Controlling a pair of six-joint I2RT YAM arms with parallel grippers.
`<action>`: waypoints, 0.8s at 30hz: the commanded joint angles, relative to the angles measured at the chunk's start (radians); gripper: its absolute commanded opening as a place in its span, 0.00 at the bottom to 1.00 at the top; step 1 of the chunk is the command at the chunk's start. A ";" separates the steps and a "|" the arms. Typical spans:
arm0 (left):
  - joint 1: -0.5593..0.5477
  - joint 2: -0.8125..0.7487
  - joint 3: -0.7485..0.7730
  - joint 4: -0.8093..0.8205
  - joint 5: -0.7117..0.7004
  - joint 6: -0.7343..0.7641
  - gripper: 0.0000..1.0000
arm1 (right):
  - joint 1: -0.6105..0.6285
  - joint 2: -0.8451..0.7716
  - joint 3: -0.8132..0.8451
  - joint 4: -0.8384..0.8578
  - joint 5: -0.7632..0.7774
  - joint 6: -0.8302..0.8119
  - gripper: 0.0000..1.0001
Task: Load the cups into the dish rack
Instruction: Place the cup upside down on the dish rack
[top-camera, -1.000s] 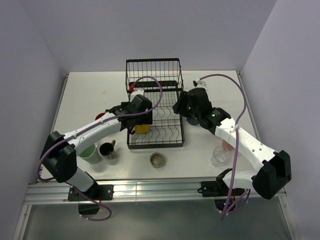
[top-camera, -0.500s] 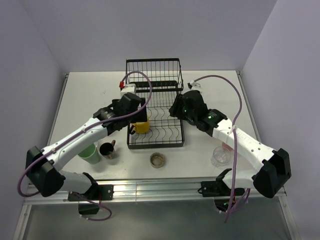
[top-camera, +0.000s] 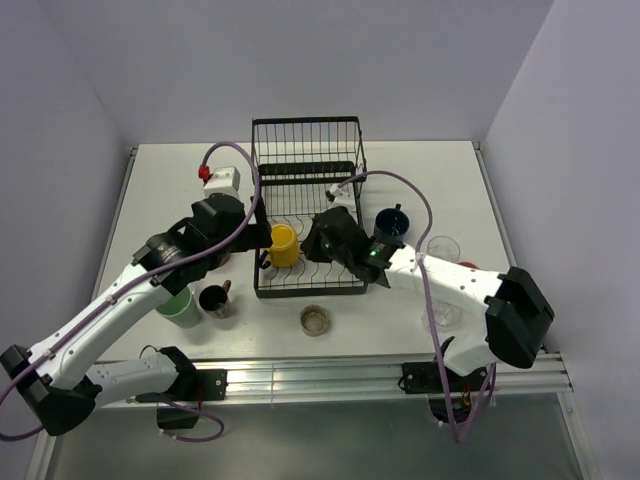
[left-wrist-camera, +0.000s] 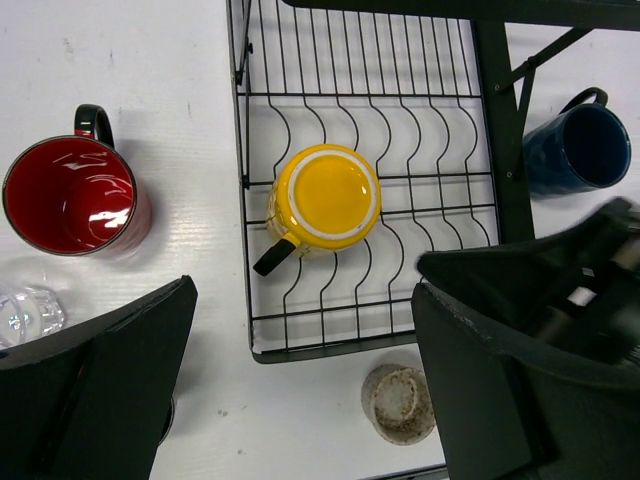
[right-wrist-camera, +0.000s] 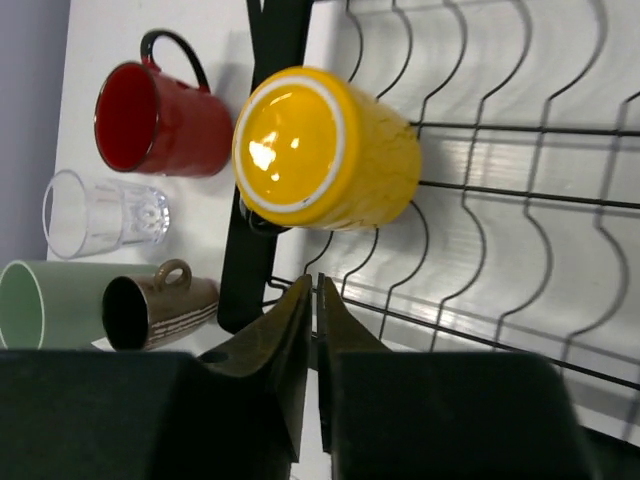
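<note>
The black wire dish rack (top-camera: 308, 205) stands mid-table. A yellow mug (top-camera: 284, 244) sits upside down on its wavy dividers (left-wrist-camera: 322, 196) (right-wrist-camera: 325, 150). My left gripper (left-wrist-camera: 300, 400) hangs wide open and empty above the rack's near left corner (top-camera: 232, 238). My right gripper (right-wrist-camera: 315, 285) is shut, with nothing seen between its fingers, low over the rack's front wires just beside the yellow mug (top-camera: 318, 243). On the table stand a red mug (left-wrist-camera: 70, 195), a navy mug (top-camera: 392, 220), a green tumbler (top-camera: 180, 306), a brown-black mug (top-camera: 213, 299), clear glasses (top-camera: 440, 248) and a low brownish glass (top-camera: 316, 320).
The rack's taller basket section (top-camera: 305, 145) rises at the far end. Another clear glass (top-camera: 440, 314) stands by the right arm's base. White walls close in the table on three sides, and a metal rail (top-camera: 300, 375) runs along the near edge.
My right gripper has swung left from beside the navy mug to over the rack and has closed. My left arm has drawn back to the left, away from the yellow mug.
</note>
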 joint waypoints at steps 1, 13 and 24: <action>0.006 -0.054 -0.008 -0.019 0.003 0.014 0.96 | 0.022 0.059 -0.038 0.206 -0.010 0.103 0.09; 0.026 -0.110 -0.019 -0.019 0.032 0.062 0.97 | 0.032 0.232 -0.125 0.498 -0.136 0.335 0.00; 0.054 -0.124 -0.040 -0.005 0.060 0.084 0.97 | 0.002 0.326 -0.114 0.588 -0.182 0.405 0.00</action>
